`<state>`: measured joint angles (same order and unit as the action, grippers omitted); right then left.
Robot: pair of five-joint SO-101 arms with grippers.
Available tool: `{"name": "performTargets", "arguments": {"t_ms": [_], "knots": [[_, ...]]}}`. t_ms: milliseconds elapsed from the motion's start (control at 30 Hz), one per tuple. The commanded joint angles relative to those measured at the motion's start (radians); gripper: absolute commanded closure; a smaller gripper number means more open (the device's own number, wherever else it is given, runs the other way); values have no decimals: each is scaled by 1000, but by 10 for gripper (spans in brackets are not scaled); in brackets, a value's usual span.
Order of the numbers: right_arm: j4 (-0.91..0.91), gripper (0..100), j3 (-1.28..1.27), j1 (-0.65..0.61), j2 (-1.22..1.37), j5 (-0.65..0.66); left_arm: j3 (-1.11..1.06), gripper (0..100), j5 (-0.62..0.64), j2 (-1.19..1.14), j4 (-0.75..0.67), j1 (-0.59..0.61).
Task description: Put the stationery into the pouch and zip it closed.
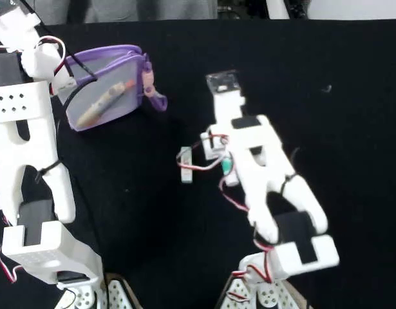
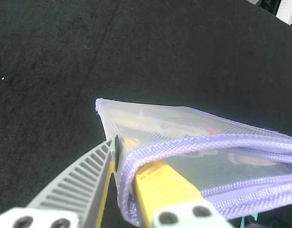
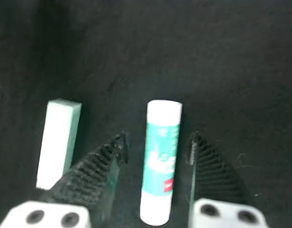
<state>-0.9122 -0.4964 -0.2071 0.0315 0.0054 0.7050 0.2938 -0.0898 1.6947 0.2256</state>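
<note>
The pouch (image 1: 104, 84) is made of clear, finely ribbed mesh edged with a lilac zip band, and orange, yellow and pink shades are seen through its wall. The glue stick (image 3: 160, 161) is coloured white with a teal label and a small red patch, the eraser (image 3: 59, 142) is tinted a pale mint, and the bench (image 1: 339, 116) is covered in plain black. The left claw (image 2: 124, 159) is made up of one grey ridged finger and one yellow one, the right claw (image 3: 157, 142) is finished in black ridges on white bases, and the arms (image 1: 30, 129) are moulded in white with black panels and red wires.
</note>
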Motion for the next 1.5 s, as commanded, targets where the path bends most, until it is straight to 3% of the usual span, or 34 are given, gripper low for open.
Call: {"name": "performTargets", "arguments": {"t_ms": [0,200,400,533,700,900,1167,1467], "knots": [[-74,794,130,-15,53,11,-2,970,-6,3,-9,-28],[-227,803,318,2,219,12,-2,970,-8,3,-9,-28],[-410,989,564,2,417,23,-2,970,-9,3,-9,-28],[-474,988,657,2,489,112,-2,970,-9,5,-9,-27],[-497,987,664,26,418,127,5,970,-8,6,-8,-35],[-528,987,662,98,133,126,7,970,-5,12,-8,-58],[-420,988,653,100,-205,97,7,970,-5,14,-2,-183],[-41,988,437,14,-464,-17,84,970,-11,12,66,-259]]}}
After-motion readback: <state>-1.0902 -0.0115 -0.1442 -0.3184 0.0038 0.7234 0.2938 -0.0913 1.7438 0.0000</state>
